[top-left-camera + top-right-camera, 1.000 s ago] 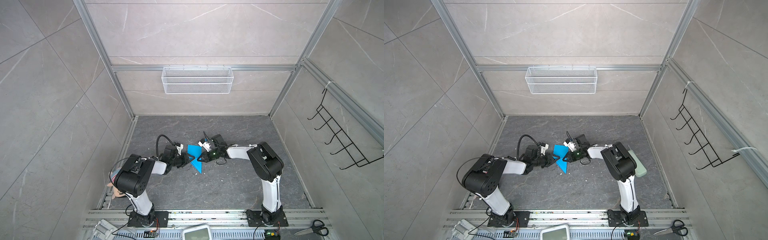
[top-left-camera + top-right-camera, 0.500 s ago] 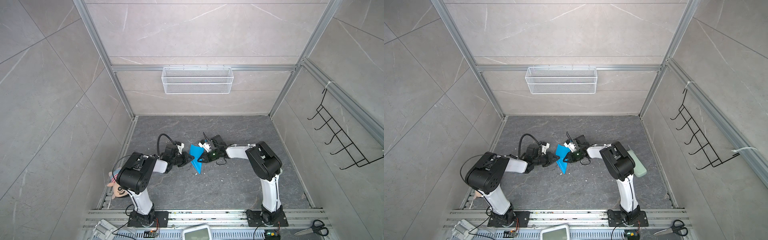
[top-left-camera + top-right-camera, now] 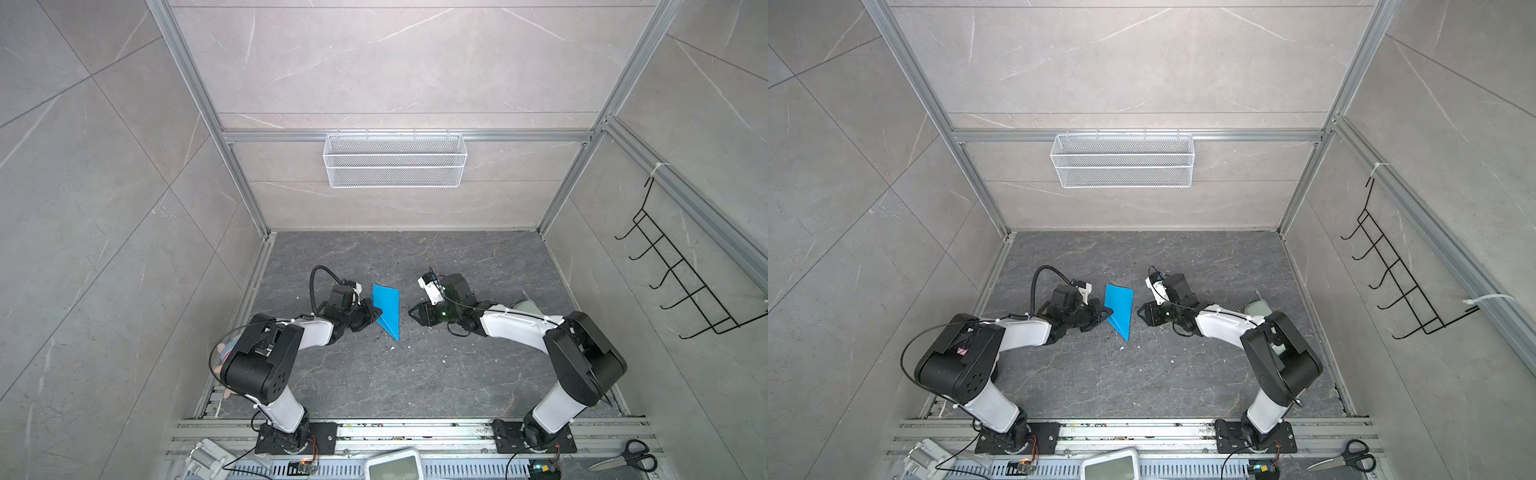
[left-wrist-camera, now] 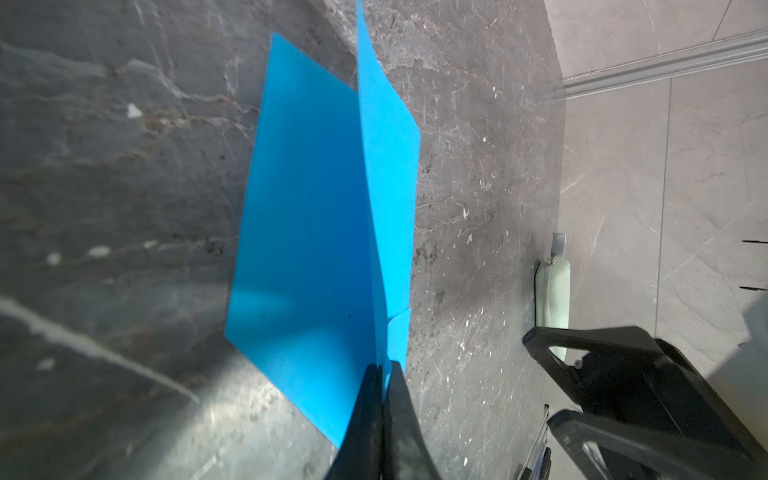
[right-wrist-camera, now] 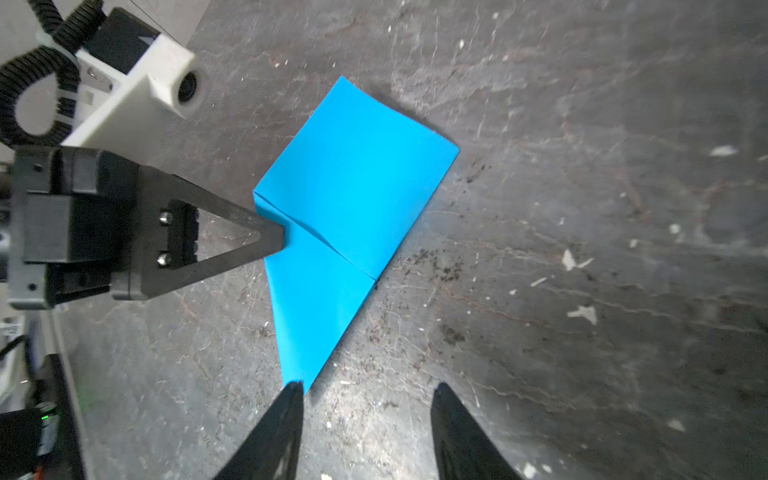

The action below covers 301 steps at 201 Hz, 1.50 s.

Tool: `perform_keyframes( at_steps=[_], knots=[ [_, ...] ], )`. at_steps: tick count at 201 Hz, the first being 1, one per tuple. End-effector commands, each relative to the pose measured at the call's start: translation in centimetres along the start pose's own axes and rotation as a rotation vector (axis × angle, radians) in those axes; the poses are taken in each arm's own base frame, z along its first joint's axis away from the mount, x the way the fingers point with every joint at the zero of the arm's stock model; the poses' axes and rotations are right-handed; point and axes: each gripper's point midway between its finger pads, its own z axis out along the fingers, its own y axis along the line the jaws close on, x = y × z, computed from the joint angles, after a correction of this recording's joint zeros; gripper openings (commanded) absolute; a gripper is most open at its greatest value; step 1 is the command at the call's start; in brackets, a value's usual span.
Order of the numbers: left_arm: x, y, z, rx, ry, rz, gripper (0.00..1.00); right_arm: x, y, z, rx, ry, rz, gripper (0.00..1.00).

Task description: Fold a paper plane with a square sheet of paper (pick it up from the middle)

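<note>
The sky-blue sheet of paper [image 3: 387,309] [image 3: 1120,309] lies mid-floor, folded into a narrow paper plane shape with its sharp point toward the front. My left gripper [image 3: 376,312] [image 3: 1106,312] is shut on its left edge. In the left wrist view the left gripper [image 4: 384,368] pinches a raised flap of the paper [image 4: 316,232]; the other flap lies flat. My right gripper [image 3: 411,311] [image 3: 1140,312] stands open just right of the paper, apart from it. In the right wrist view the right gripper [image 5: 368,388] holds nothing, the paper [image 5: 353,199] lies ahead of it, and the left gripper [image 5: 278,239] bites the paper's edge.
A pale green object [image 3: 528,309] [image 4: 550,291] lies on the floor behind the right arm. A white wire basket [image 3: 395,166] hangs on the back wall and a black hook rack [image 3: 685,291] on the right wall. Scissors [image 3: 627,457] lie at the front right. White scraps dot the floor.
My right gripper has opened, let go of the paper and drawn back to the right. My left gripper has closed on the paper's left edge.
</note>
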Motion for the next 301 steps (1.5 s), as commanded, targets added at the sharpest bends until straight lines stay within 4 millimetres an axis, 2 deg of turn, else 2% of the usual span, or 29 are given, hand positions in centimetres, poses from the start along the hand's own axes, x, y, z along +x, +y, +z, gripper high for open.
perform_keyframes(
  at_steps=[1, 39, 82, 140, 184, 251, 301],
  knots=[
    [-0.8, -0.9, -0.9, -0.096, -0.060, -0.044, 0.02, -0.3, 0.8, -0.3, 0.128, -0.101, -0.152, 0.54],
    [0.0, -0.9, -1.5, -0.203, -0.041, -0.104, 0.02, 0.8, 4.2, 0.5, 0.055, -0.195, -0.306, 0.53],
    [0.5, -0.9, -0.8, -0.224, -0.006, -0.159, 0.03, 1.9, 5.9, 2.3, 0.044, -0.211, -0.410, 0.51],
    [0.7, -1.1, -0.4, -0.230, 0.025, -0.183, 0.05, 2.5, 6.0, 4.5, 0.107, -0.202, -0.498, 0.47],
    [0.8, -1.2, -0.4, -0.234, 0.034, -0.196, 0.07, 2.9, 5.8, 5.8, 0.136, -0.183, -0.533, 0.38],
    [0.7, -1.3, -0.8, -0.231, 0.033, -0.207, 0.10, 3.4, 5.2, 6.2, 0.153, -0.163, -0.540, 0.17],
    [0.3, -0.7, -1.7, -0.244, 0.025, -0.233, 0.18, 3.3, 5.2, 6.0, 0.159, -0.171, -0.544, 0.06]
  ],
)
